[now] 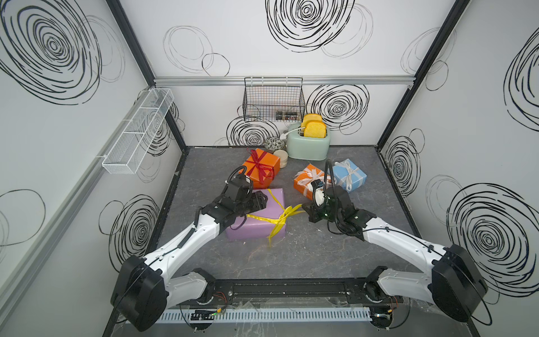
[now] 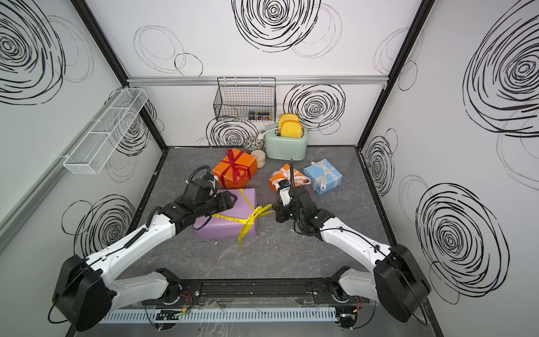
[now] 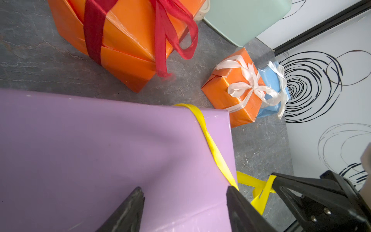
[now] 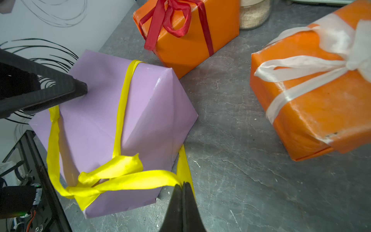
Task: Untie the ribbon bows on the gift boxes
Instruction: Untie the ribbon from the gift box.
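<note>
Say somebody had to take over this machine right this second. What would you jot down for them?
Right gripper: shut on a tail of the yellow ribbon.
Left gripper: open, fingertips on top of the lilac box, apparently steadying it.
Done: nothing fully untied; the yellow ribbon is still knotted at the lilac box's edge.
Left: finish the yellow one, then the dark red bow on the larger orange box, then the white-ribboned small orange box and light-blue box, all tied.

A loosely knotted yellow ribbon (image 4: pixel 140 178) stretches taut off the lilac box (image 4: pixel 96 112).
</note>
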Available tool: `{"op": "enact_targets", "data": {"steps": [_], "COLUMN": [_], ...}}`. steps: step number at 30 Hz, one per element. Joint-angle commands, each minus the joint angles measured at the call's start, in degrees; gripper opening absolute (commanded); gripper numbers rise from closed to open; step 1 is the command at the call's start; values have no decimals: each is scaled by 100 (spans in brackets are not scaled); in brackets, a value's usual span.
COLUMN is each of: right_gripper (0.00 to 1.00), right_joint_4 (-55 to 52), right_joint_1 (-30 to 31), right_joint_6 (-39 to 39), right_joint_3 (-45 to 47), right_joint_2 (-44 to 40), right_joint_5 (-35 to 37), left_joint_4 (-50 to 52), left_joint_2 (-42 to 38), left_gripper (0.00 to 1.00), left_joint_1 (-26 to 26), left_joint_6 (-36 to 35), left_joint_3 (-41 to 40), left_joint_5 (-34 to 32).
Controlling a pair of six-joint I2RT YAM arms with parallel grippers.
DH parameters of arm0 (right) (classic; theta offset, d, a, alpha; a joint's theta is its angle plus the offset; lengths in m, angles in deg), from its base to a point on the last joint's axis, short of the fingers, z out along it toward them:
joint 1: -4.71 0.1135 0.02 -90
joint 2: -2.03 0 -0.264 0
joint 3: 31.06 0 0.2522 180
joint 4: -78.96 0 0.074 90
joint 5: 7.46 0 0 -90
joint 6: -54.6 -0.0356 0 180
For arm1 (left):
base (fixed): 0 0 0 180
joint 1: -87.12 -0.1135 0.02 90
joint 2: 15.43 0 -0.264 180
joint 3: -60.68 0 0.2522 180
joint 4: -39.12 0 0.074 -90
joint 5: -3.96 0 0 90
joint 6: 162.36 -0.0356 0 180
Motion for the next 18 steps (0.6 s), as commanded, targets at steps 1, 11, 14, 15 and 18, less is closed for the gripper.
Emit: {"op": "enact_targets", "data": {"steps": [1, 11, 14, 15, 18], "right_gripper": [1, 2, 2, 2, 2], "right_joint_4": [805, 1334, 1562, 1628, 1784], "right_joint_1": [-37, -64, -63, -63, -68], "right_joint_6": [-207, -384, -435, -454, -496], "right_joint_3": [230, 674, 826, 874, 965], "right_joint_2": [-262, -428, -494, -507, -534], "right_joint_5": [-194, -144, -152, -144, -164], "left_joint_4": [-146, -581, -715, -789, -863], "left_joint_2": [79, -32, -292, -399, -668], "left_gripper": [69, 84, 90, 93, 97], "left_joint_1": [-70, 179, 433, 528, 768], "left_joint_6": [-76, -506, -809, -953, -1273], "left_joint_3": [6, -20, -41, -61, -82], "left_joint_5": [-50, 563, 437, 416, 177]}}
